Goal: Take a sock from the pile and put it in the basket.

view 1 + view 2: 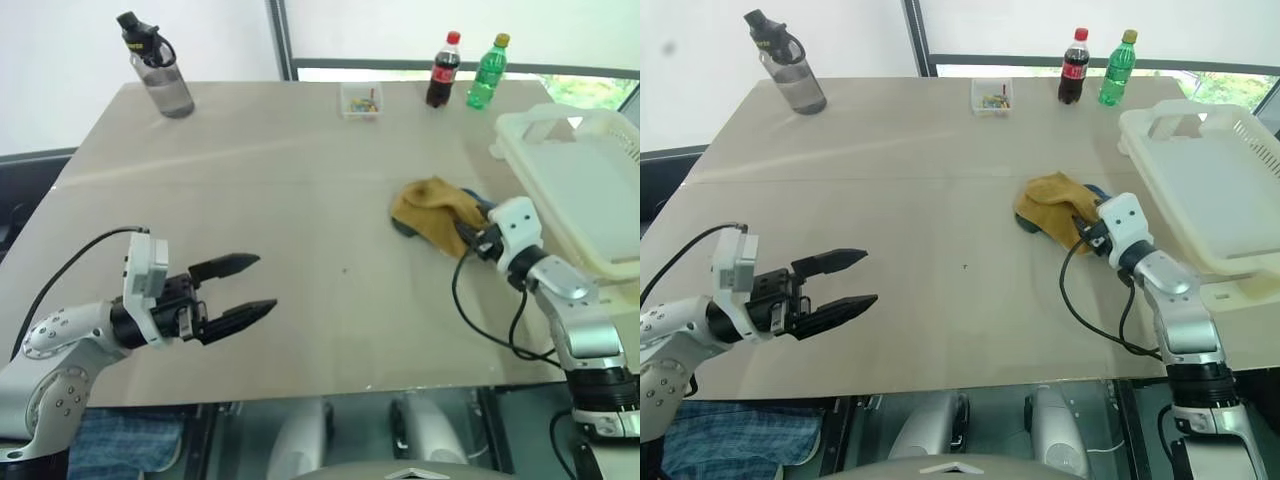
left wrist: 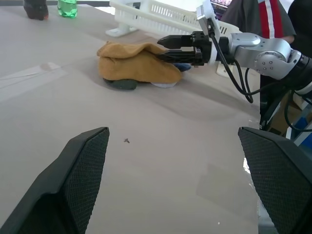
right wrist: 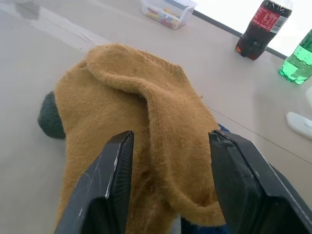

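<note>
The pile [image 1: 435,212] lies on the table just left of the basket [image 1: 520,150]. A mustard-yellow sock [image 3: 146,112] covers most of it, with a dark grey toe [image 3: 48,117] and a bit of blue [image 1: 478,200] peeking out. My right gripper [image 3: 170,141] has come in level at the pile's near right side. Its jaws are open and straddle a raised fold of the mustard sock. My left gripper [image 1: 262,284] hovers wide open over the bare table at the near left, far from the pile, with nothing in it. The basket holds nothing.
Along the far edge stand a grey water bottle [image 1: 160,70], a small clear box [image 1: 361,100], a cola bottle [image 1: 443,70] and a green bottle [image 1: 487,72]. A person [image 2: 265,17] stands beyond the basket. The table's front edge runs close below both arms.
</note>
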